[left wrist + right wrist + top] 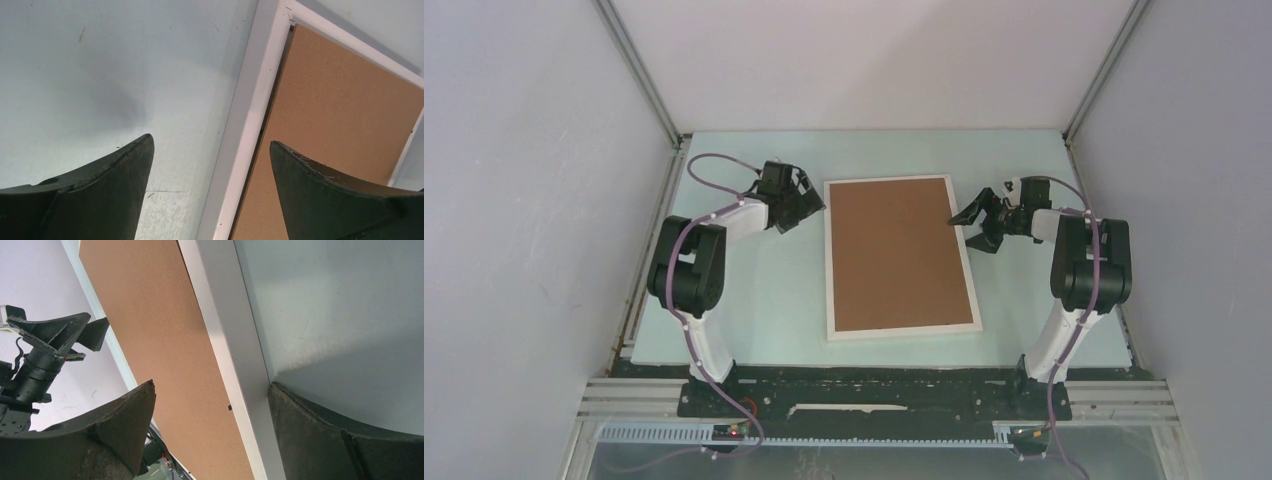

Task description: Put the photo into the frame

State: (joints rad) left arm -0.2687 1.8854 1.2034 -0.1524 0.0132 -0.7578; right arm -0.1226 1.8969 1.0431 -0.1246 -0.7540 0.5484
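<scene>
The white frame lies flat in the middle of the table with the brown backing board filling it. The photo is hidden. My left gripper is open and empty, low beside the frame's far left corner. In the left wrist view its jaws straddle the frame's left rail and the board's edge. My right gripper is open and empty at the frame's far right edge. In the right wrist view its jaws straddle the right rail and the board.
The pale green table mat surrounds the frame. Grey enclosure walls stand close on the left, right and back. The left gripper shows across the frame in the right wrist view.
</scene>
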